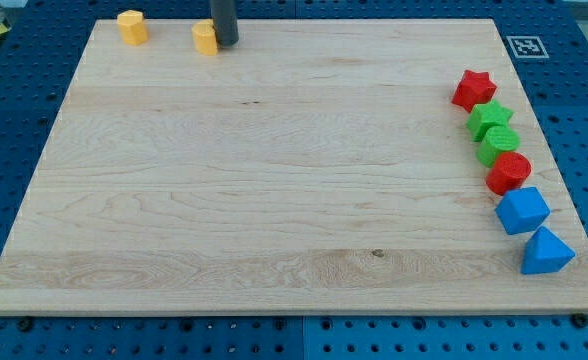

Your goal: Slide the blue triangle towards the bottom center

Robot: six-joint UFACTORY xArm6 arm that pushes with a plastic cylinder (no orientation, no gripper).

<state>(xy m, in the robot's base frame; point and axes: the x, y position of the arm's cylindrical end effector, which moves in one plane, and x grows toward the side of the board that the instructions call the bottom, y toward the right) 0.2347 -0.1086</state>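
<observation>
Wood grain runs pale across the tabletop (pixel 274 180), carrying smooth plastic blocks. At the view's top my tip (pixel 224 42), a bare dark rod with nothing to open or close, touches a yellow block (pixel 205 38). Well apart, at the view's bottom right, sits the blue triangle (pixel 546 252), glossy and sharp-edged, below a blue cube (pixel 522 210).

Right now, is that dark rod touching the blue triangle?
No, my tip is at the view's top beside a yellow block, far from the blue triangle at the lower right.
</observation>
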